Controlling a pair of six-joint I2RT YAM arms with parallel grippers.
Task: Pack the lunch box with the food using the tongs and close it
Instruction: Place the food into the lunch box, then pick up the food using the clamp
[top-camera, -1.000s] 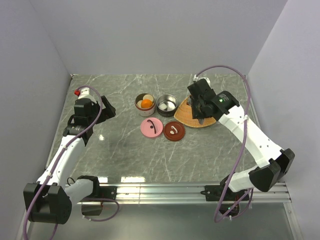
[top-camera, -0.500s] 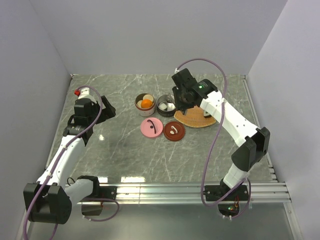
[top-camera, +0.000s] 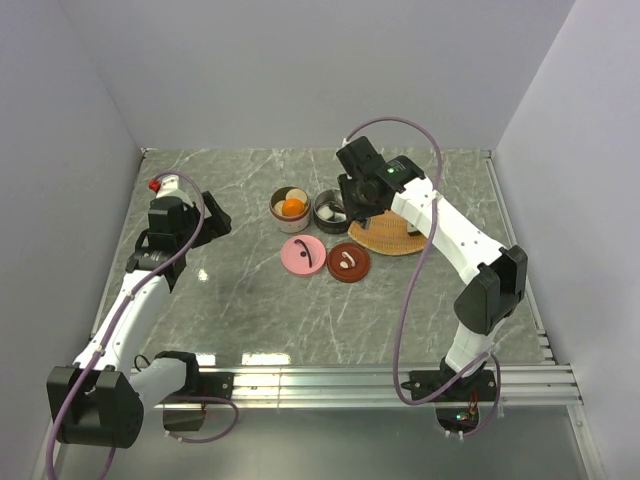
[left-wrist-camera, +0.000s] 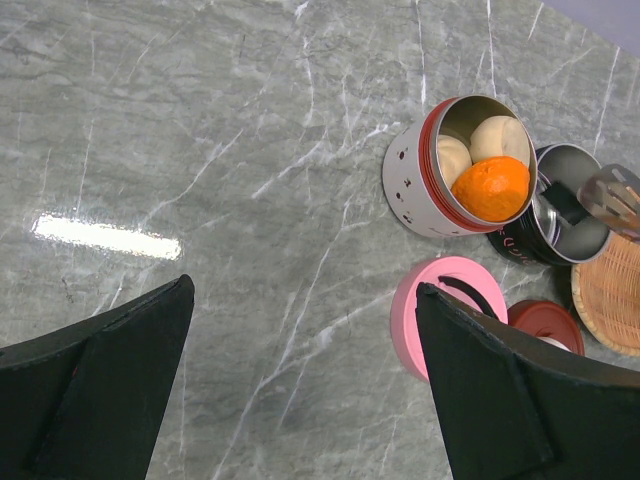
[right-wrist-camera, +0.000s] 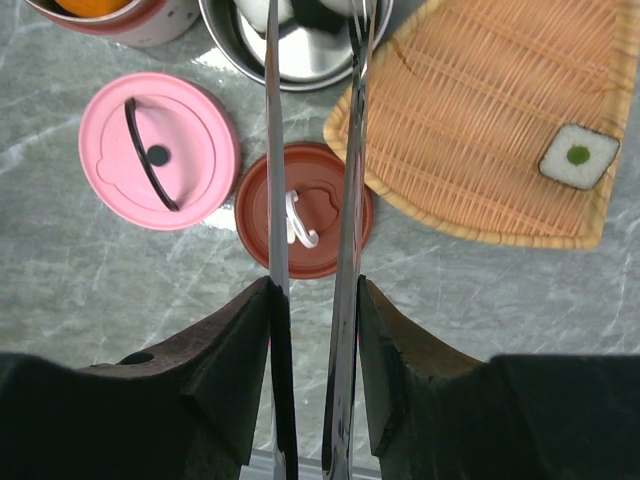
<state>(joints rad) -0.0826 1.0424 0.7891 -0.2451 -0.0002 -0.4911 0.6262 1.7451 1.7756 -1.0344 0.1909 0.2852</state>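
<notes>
From above, the right pincer (top-camera: 352, 203) is hanging over the steel tin (top-camera: 330, 212) and covering only its right edge, so the white pieces inside can be seen. The left pincer (top-camera: 215, 222) is standing wide open over the tabletop (top-camera: 250, 310), gripping nothing, well apart from the tins.

In the left wrist view, the black fingers (left-wrist-camera: 110, 390) are running off the bottom edge. The white tin (left-wrist-camera: 420, 185) is showing two cream balls (left-wrist-camera: 500, 135) and an orange ball (left-wrist-camera: 492, 188). The right finger is partly hiding the pink lid (left-wrist-camera: 450, 315) and the dark red lid (left-wrist-camera: 540, 318).

In the right wrist view, the right pincer is squeezing the tongs (right-wrist-camera: 277, 180), one finger pressing on each arm, with the arms standing slightly apart. The tips are reaching into the steel tin, which the top edge is cutting off. White and dark pieces inside are showing only in part. One sushi roll (right-wrist-camera: 578, 156) is lying on the woven tray (right-wrist-camera: 470, 120).
</notes>
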